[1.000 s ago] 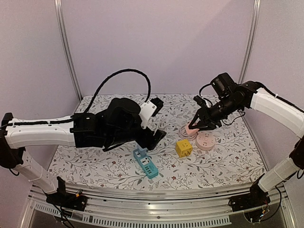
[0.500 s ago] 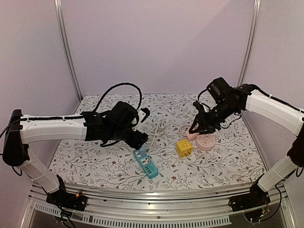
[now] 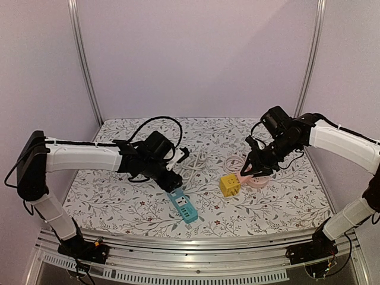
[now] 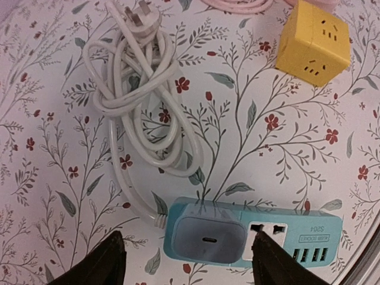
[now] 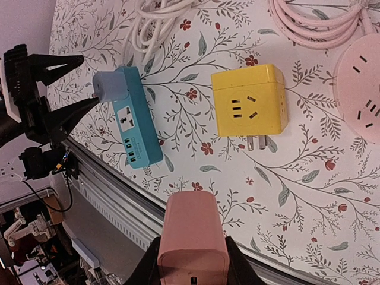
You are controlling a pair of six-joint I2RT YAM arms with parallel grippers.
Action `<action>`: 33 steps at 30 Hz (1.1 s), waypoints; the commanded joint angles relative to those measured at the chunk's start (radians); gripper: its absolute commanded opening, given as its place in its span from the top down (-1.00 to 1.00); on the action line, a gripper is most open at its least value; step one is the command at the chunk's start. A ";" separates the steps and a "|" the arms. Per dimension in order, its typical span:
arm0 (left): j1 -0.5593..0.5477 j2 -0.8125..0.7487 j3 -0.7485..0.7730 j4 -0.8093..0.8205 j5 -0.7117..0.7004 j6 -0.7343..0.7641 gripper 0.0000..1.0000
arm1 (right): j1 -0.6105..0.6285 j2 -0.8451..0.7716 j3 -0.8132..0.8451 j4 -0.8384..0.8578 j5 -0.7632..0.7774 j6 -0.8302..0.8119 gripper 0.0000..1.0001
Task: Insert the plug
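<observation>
**Pink adapter aloft, ready for seating**

Gripping the pink adapter in the right claw, pinched by its two sides, over the right half of the tabletop. Hovering above or just beside the pink round socket; cannot tell which from overhead. Spread wide at the left claw, holding nothing, low over the blue power strip near the near edge, left of centre, and straddling the grey adapter already seated at the strip's end.

Probably mid-carry toward a socket, most likely the round one, though unclear from the task alone. Cannot see the adapter's prongs, which face away from the wrist camera.

To do this well:
- Match the prongs to one slot group on the round face before lowering.
- Come down straight, without tilt, and press squarely.
- Expect a light socket to slide or tip under an off-centre push, so aim for the middle of the slot group.
- Release only once fully seated.

Nearby, and possibly in the way:
- Just beside the round socket, toward the centre: the yellow cube socket, its own prongs sticking out, close enough to crowd a finger.
- Looped behind the round socket, toward the far edge: the pink cord.
- Bundled near the centre, beyond the strip: the white cable, well apart from the right claw's path.
</observation>
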 commanded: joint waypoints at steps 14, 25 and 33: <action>0.033 0.080 0.068 -0.121 0.129 0.103 -0.25 | 0.005 -0.028 -0.006 0.013 0.012 0.004 1.00; 0.030 0.132 0.116 -0.103 0.179 0.143 0.19 | 0.005 -0.020 -0.003 -0.001 0.016 -0.023 1.00; -0.006 0.152 0.186 -0.098 0.221 0.139 0.30 | 0.005 -0.062 -0.034 -0.036 0.058 -0.039 1.00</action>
